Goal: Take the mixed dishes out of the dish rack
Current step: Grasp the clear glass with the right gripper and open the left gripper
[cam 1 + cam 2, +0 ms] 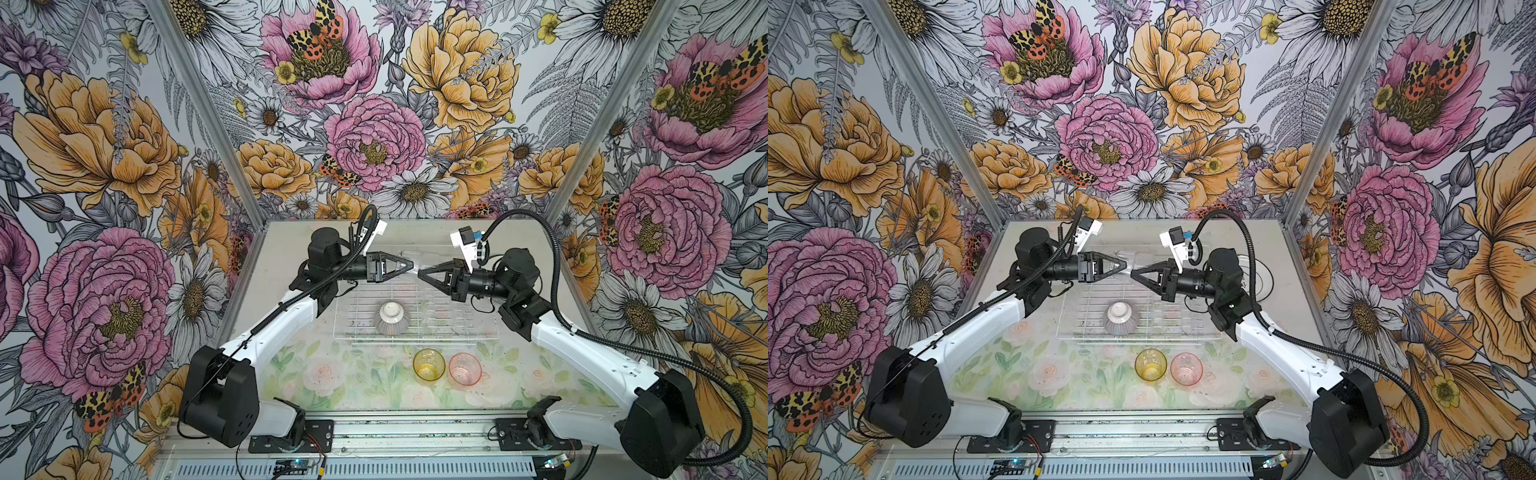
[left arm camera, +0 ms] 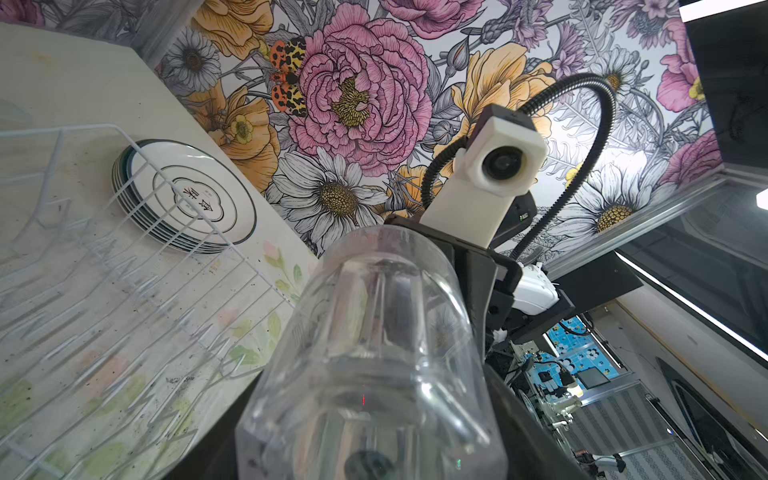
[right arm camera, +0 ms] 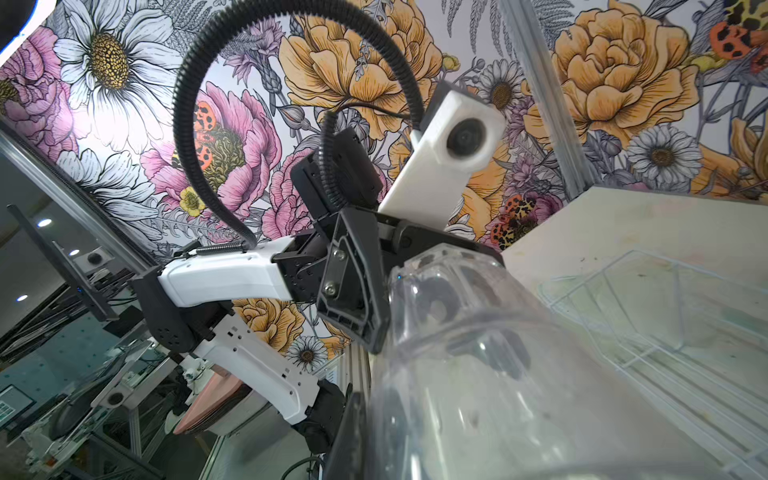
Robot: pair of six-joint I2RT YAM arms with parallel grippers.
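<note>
Floral wallpaper closes round a pale tabletop (image 1: 291,249), and above the far edge of the large white wire dish rack (image 1: 415,341) the two arms meet tip to tip.

Starting at the right gripper (image 1: 420,272): its jaws are pressed together to a point, and by the right wrist view they appear to pinch the thin wall at the mouth of the clear glass tumbler (image 2: 374,332). The tumbler hangs in the air on its side. Its long axis runs straight away from the right gripper toward the left gripper (image 1: 409,264), nearly level and across the table. The thick base seems to lie at the left end. The left gripper's jaws stand spread wide around the body of the tumbler and clasp it there, so both arms hold the one tumbler, each at its own end.

Below, the ribbed grey-purple bowl (image 1: 392,319) sits upside down in the rack, white foot up. Nearer the arm bases, on the flowered mat, the amber glass tumbler (image 1: 429,364) and the pink glass tumbler (image 1: 465,369) stand upright just beside each other, apart from the rack. The stack of white dark-rimmed plates (image 2: 187,195) rests on the table beyond the rack's right end.

I judge this a handover. The set-down spot by the two coloured tumblers lies toward the right arm's side, so that arm is better placed to carry the tumbler once the left lets go.
</note>
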